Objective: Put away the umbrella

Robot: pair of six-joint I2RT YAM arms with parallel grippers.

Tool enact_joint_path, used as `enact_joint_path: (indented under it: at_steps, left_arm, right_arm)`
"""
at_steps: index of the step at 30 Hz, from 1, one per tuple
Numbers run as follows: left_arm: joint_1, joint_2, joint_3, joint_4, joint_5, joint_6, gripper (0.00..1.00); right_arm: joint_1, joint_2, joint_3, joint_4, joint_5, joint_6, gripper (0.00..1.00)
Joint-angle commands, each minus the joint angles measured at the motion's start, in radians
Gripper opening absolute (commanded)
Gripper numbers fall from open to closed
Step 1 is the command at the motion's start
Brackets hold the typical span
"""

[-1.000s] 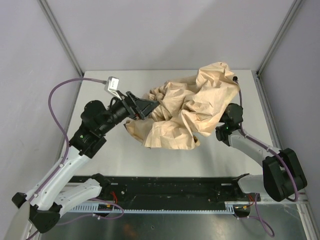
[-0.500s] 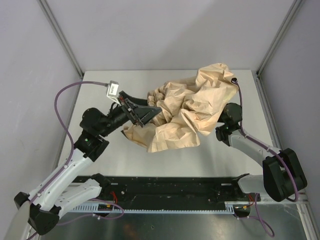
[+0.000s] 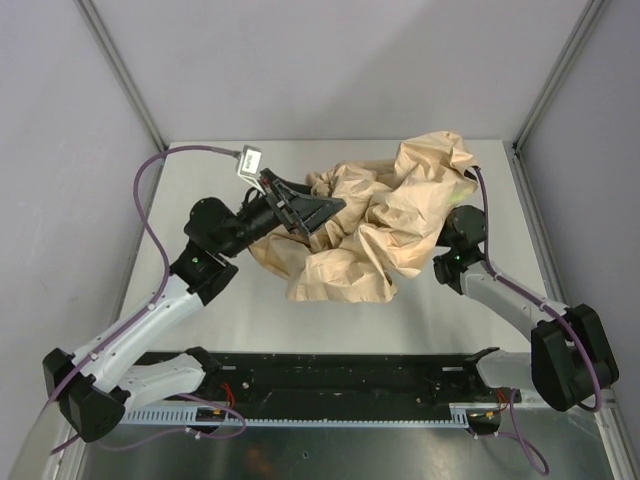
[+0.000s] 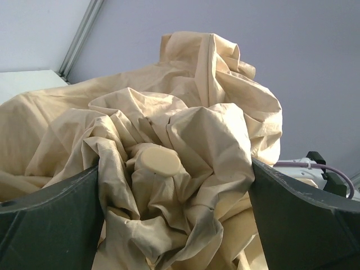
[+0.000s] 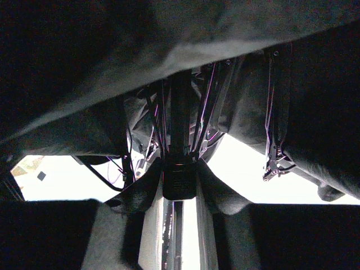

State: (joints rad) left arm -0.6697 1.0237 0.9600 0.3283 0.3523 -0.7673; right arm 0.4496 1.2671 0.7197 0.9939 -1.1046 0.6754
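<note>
The umbrella (image 3: 385, 225) is held up as a crumpled tan canopy bundle above mid-table. My left gripper (image 3: 315, 212) is open at the bundle's left side. In the left wrist view its dark fingers (image 4: 48, 222) stand wide on both sides of bunched fabric (image 4: 185, 140), with the umbrella's round tan cap (image 4: 160, 160) between them. My right gripper (image 5: 179, 185) sits under the canopy, hidden from above. It is shut on the umbrella's shaft, with the black block and thin ribs (image 5: 275, 118) ahead of it.
Grey walls and frame posts (image 3: 120, 85) close in the table (image 3: 200, 180) at the back and sides. A black rail (image 3: 330, 375) runs along the near edge between the arm bases. The left arm's purple cable (image 3: 150, 215) loops above the table's left part.
My left arm has swung right and toward the back, bringing its open gripper over the canopy's left folds. The fabric has shifted slightly. The right arm has barely moved.
</note>
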Motion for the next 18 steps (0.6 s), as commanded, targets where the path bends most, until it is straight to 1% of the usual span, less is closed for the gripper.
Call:
enact_joint_path:
  at_steps: [1,3,4,6,7,10,12,13,14,15,18]
  left_arm:
    - [-0.028,0.027,0.051,0.028,-0.030,-0.001,0.99]
    - [-0.029,0.048,0.058,0.028,-0.032,-0.007,0.98]
    - [-0.030,0.065,0.064,0.028,-0.026,-0.010,0.94]
    - [-0.029,0.094,0.081,0.030,-0.012,-0.021,0.83]
    - [-0.028,0.104,0.089,0.029,-0.006,-0.022,0.76]
    - [-0.028,0.120,0.102,0.042,0.013,-0.012,0.43]
    - [-0.026,0.105,0.091,0.057,0.000,-0.001,0.17]
    - [-0.022,0.093,0.083,0.061,-0.014,0.004,0.09]
    - [-0.018,0.078,0.071,0.068,-0.027,0.007,0.04]
    - [-0.012,0.063,0.062,0.075,-0.036,0.013,0.02]
    - [0.007,0.009,0.042,0.084,-0.071,0.042,0.00]
  right_arm:
    - [0.016,-0.047,0.049,-0.005,0.020,-0.062,0.00]
    - [0.018,-0.052,0.050,-0.020,0.017,-0.071,0.00]
    - [0.020,-0.055,0.052,-0.032,0.016,-0.080,0.00]
    - [0.025,-0.059,0.060,-0.075,0.011,-0.102,0.00]
    - [0.027,-0.061,0.063,-0.096,0.012,-0.112,0.00]
    - [0.023,-0.069,0.065,-0.142,0.020,-0.123,0.00]
    - [0.010,-0.081,0.066,-0.185,0.041,-0.115,0.01]
    - [0.004,-0.089,0.066,-0.219,0.055,-0.118,0.05]
    - [0.000,-0.099,0.066,-0.264,0.077,-0.128,0.16]
    - [-0.001,-0.113,0.066,-0.323,0.118,-0.142,0.30]
    - [0.004,-0.169,0.066,-0.548,0.237,-0.213,0.66]
